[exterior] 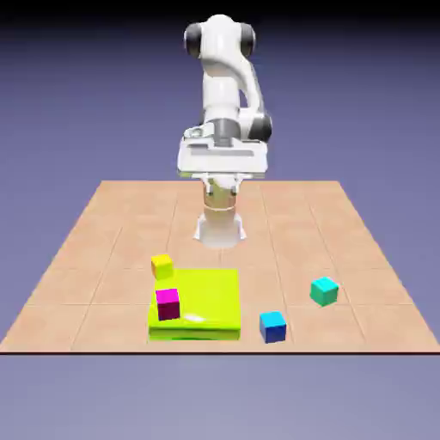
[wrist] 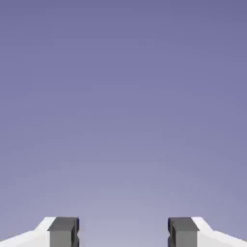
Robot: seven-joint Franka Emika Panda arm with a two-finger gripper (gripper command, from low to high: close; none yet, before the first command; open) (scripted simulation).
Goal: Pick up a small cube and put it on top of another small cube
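Landmark = yellow-green slab (exterior: 209,296); near to far from the exterior camera:

Blue cube (exterior: 272,326): on the worktop (exterior: 292,249), just beside the slab's near corner on the exterior view's right. Wrong blue, leave it

Magenta-pink cube (exterior: 168,304), the target: on top of the slab, near its edge on the exterior view's left. Looks rigid, but probably light enough that a sideways nudge slides it. Set down square and centred, let go gently; pressing off-centre could tip it or push it off the slab

Teal cube (exterior: 324,291), the one to lift: flat on the worktop, well apart from the slab on the exterior view's right. Plain hard faces, so I'd expect light, stiff, not fragile, no squash under a firm squeeze. Smooth sides may slip if pinched high or on corners. It sits turned to the worktop edges, so match yaw first, come straight down, take two opposite side faces at mid-height, keep top and bottom free for stacking. Room all round for the fingers

Yellow cube (exterior: 162,266): by the slab's far corner on the exterior view's left; not ours

Gripper (exterior: 223,185): high beyond the slab, fingers spread, nothing between them
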